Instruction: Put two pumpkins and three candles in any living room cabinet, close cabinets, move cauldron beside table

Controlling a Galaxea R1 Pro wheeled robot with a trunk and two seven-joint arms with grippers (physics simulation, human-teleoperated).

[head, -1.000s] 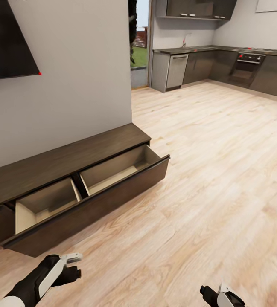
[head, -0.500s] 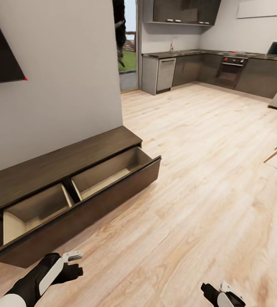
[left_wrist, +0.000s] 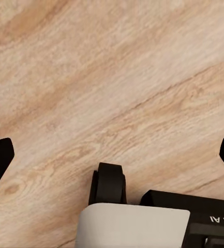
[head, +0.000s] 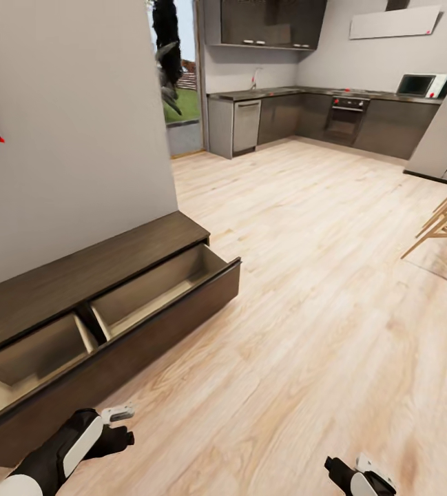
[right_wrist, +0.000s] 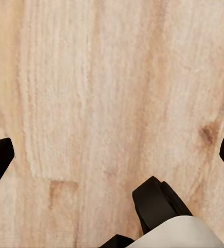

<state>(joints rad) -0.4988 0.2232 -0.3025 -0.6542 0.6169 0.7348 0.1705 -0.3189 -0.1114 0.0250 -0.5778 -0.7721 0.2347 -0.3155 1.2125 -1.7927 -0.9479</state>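
The long dark-brown cabinet point(head: 78, 275) stands against the grey wall on the left in the head view. Its wide drawer point(head: 154, 331) is pulled out over the floor, and the two compartments that show hold nothing. My left gripper point(head: 116, 427) hovers low over the wooden floor in front of the drawer, open and empty point(left_wrist: 112, 155). Near the view's bottom edge on the right, my right gripper point(head: 350, 475) is also open over bare floorboards point(right_wrist: 112, 155). The pumpkins, candles, cauldron and table are out of view.
Light wooden floor point(head: 306, 275) stretches ahead to dark grey kitchen units point(head: 306, 117) with an oven point(head: 344, 117). Slanted wooden furniture legs point(head: 443, 220) stand at the right edge. A doorway point(head: 182, 103) opens beside the wall's end.
The camera has swung to the right: the cabinet sits further left in the picture and more of the kitchen and the wooden legs show. Both arms hold the same pose.
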